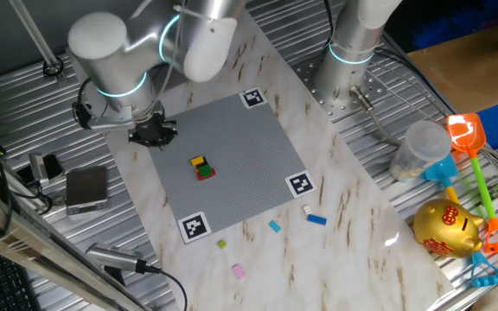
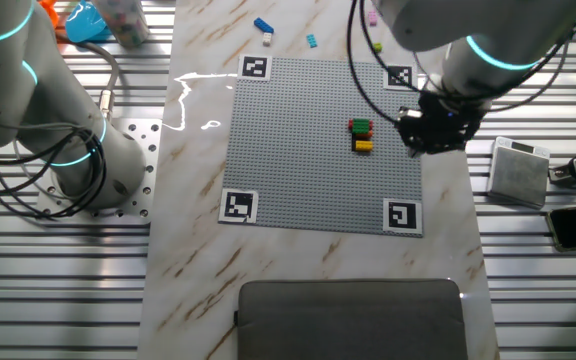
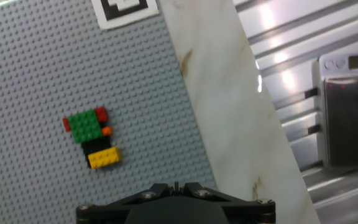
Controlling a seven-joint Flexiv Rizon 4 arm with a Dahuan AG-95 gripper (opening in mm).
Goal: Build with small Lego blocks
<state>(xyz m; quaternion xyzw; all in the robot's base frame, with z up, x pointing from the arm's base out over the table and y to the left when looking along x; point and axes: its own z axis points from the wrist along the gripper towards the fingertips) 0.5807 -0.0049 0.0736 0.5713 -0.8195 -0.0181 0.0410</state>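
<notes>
The black two-finger gripper (image 1: 152, 132), its jaws closed, is hovering beside the small green, red, black and yellow brick stack (image 1: 202, 167) on the grey studded baseplate (image 1: 249, 147), seemingly between placements, needing a loose blue brick (image 1: 317, 219) next.

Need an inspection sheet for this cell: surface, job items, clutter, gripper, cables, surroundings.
Surface: marble board carrying a grey plate with corner markers.
Job items: small stack on the plate, green, red, orange, black and yellow; loose bricks off the plate near one edge: blue brick, light blue brick, pink brick, yellow-green brick.
Clutter: grey box on the metal bench beside the board; dark pad at the board's end.
Gripper: gripper over the plate's edge, apart from the stack; jaws closed.
Cables: black cables on the bench.
Surroundings: gold piggy bank, toy shovel, plastic cup, second arm base.
</notes>
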